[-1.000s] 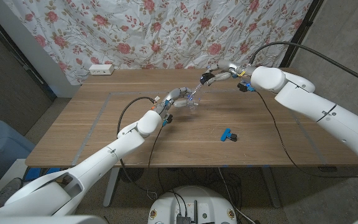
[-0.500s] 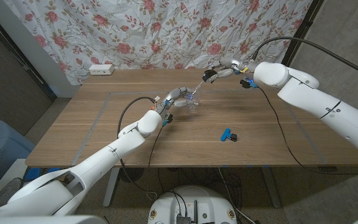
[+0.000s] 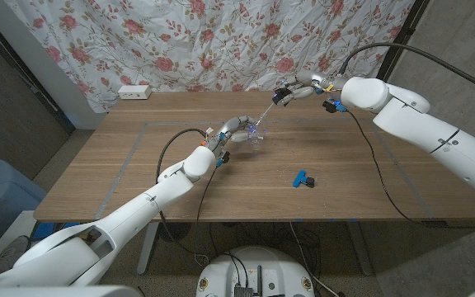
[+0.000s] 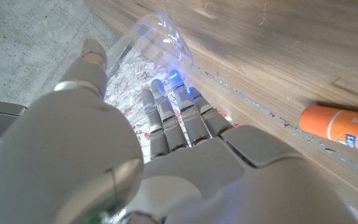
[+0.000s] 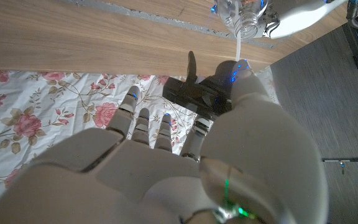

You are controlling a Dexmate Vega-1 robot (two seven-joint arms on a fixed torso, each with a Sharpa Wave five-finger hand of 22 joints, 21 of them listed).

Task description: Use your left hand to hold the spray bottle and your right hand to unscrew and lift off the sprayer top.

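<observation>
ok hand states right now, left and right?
Left hand: holding the clear spray bottle on the table.
Right hand: holding the black sprayer top, lifted off the bottle.

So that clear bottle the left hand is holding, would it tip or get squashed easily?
Probably light: the spray bottle looks clear and mostly empty, so a nudge could tip it. Its walls look like thin plastic, so a firm grip from the left hand might dent it. With the sprayer top lifted off in the right hand, it may be less top-heavy.

A rose-print curtain [image 3: 221, 41] hangs behind the wooden table [image 3: 138, 165], with grey walls [image 3: 23, 107] either side
</observation>
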